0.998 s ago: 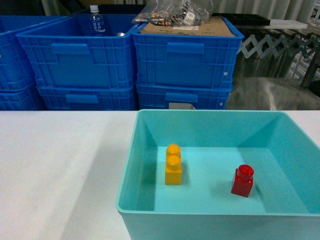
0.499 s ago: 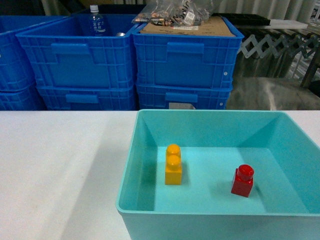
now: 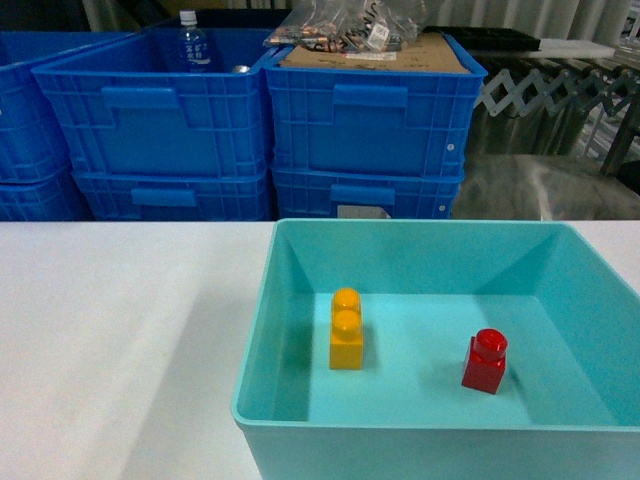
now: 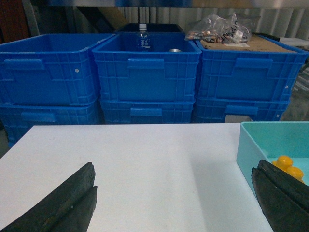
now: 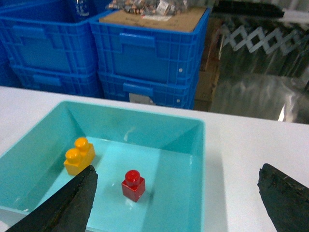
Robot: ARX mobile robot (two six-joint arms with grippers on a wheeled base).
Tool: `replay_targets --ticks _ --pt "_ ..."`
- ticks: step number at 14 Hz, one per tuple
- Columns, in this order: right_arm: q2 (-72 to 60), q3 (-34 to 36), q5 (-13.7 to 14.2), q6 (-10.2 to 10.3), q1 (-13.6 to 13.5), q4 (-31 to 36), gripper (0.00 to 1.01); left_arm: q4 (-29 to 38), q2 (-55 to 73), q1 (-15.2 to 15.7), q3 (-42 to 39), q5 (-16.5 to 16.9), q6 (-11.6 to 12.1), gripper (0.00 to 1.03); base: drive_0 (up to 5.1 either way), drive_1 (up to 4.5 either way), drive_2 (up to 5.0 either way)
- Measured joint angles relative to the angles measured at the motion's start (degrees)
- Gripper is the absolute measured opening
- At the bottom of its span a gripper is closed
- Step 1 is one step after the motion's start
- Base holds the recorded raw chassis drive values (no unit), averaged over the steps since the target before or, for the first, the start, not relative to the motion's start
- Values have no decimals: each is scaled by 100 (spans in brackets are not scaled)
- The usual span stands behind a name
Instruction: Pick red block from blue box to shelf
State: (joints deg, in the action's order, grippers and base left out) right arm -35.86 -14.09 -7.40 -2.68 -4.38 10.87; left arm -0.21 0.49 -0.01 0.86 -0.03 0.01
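Observation:
The red block [image 3: 485, 362] stands upright on the floor of the blue box [image 3: 400, 260], right of centre; the right wrist view shows the red block [image 5: 133, 184] too. My right gripper [image 5: 177, 171] hovers open near the blue box [image 5: 145, 128], its left finger over the box and its right finger over the table. To the left, my left gripper [image 4: 174, 174] is open over bare table, with the blue box [image 4: 251, 140] beside its right finger. Neither gripper shows in the head view. A shiny steel rail [image 4: 145, 2] above the crates looks like part of the shelf.
An orange-yellow two-stud brick [image 3: 347, 335] stands left of centre in the box. Behind the white table [image 3: 120, 340] are stacked royal-blue crates [image 3: 160, 120], one holding a bottle [image 3: 193, 42], another topped with cardboard and bags [image 3: 375, 45]. A folding lattice gate [image 3: 540, 95] stands at the back right.

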Motion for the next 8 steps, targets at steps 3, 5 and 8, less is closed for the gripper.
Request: replay_targets --ticks 3,5,8 --pt "-1801 -859 437 227 -789 -48 98 0 0 0 0 0 0 98 0 0 0" --pt "-3134 -1484 785 413 -1331 164 98 0 0 0 0 0 2 98 0 0 0" --pt "-4863 -2299 1084 584 -1598 374 98 0 0 0 0 0 2 98 0 0 0"
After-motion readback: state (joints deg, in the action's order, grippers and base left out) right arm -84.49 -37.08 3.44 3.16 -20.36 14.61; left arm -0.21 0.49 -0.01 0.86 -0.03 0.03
